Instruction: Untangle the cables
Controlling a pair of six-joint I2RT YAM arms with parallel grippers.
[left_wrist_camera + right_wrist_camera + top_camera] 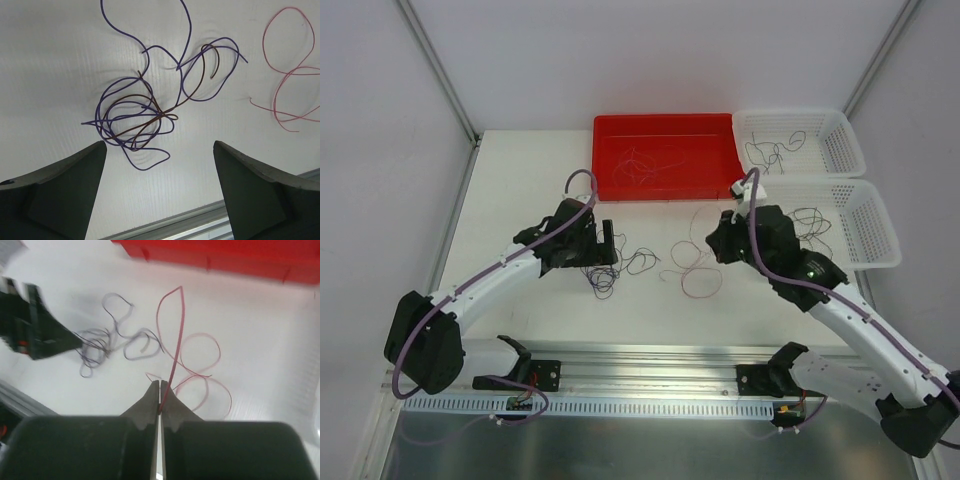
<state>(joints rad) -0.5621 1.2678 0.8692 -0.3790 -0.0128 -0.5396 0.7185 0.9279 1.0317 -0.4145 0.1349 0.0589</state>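
baskets [840, 150] [875, 238] 2 | tray [665, 122] 1 | cable knot [157, 114] 1 | pinched red cable [176, 335] 1

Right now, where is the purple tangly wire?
In the top view, the purple tangle sits on the white table left of the middle, right beside the open left gripper, with the pink wire to its right.

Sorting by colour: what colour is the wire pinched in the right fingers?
The wire is red, clearest in right wrist view.
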